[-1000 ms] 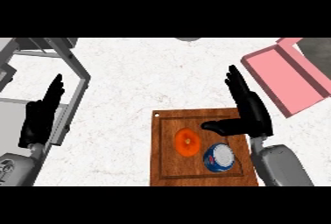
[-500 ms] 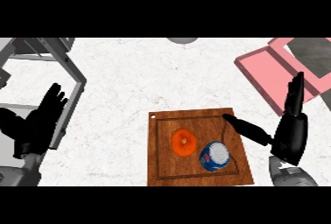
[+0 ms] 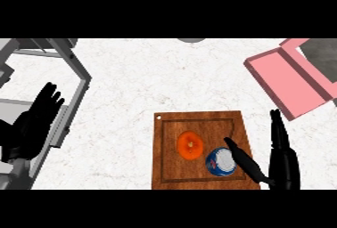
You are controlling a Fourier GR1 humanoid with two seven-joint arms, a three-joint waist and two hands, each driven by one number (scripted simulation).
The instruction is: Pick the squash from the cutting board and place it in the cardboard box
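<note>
The squash is seen lying on the cutting board, left of a blue-and-white can, with its long axis running up and down the view; a small stem nub can be made out at its centre. It is flanked on the right by the right hand, whose fingers are held straight and open with the thumb angled toward the can, so this hand is judged much the nearer. The left hand is held open at the view's left edge, and the pink cardboard box is found at upper right.

View: head, the only one
Position: above the counter
Facing: steeply down
Nearness: close; cutting board low in centre, hands enter from the lower edge
Overlap: none
</note>
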